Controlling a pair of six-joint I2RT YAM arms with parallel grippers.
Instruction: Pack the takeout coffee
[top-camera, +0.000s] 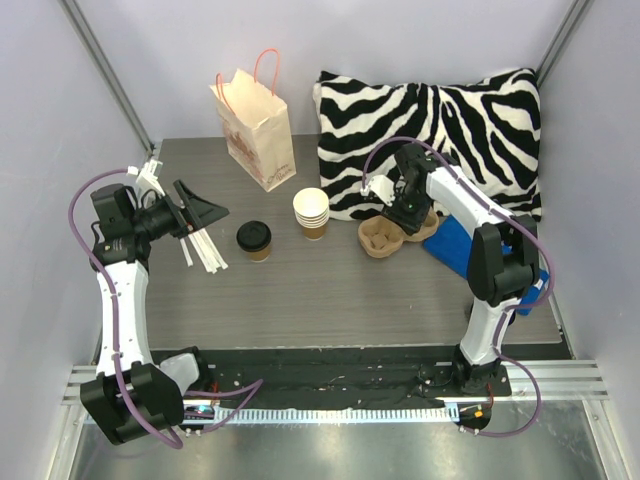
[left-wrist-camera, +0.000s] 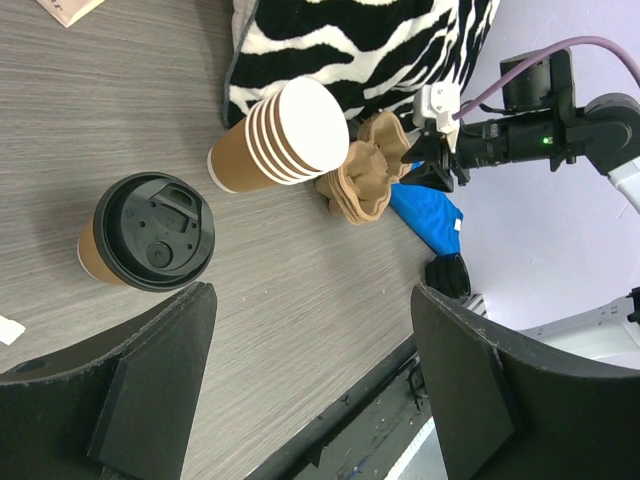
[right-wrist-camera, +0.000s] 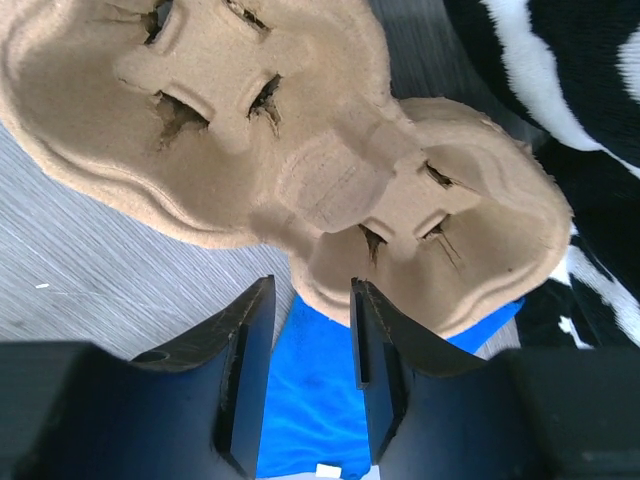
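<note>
R gripper (right-wrist-camera: 311, 298) is hovering at pulp carrier (right-wrist-camera: 330, 190) rim, jaws part apart, empty; L gripper (left-wrist-camera: 310, 295) is hanging wide apart near takeout coffee (top-camera: 254, 240) standing left of cup stack (top-camera: 311, 212), prob needing L grasp, then seating in carrier.

Paper takeout coffee (top-camera: 254, 240); matt wood-grain table (top-camera: 350, 290)

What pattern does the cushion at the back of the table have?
The cushion has black and white zebra stripes, seen best in the top view.
</note>
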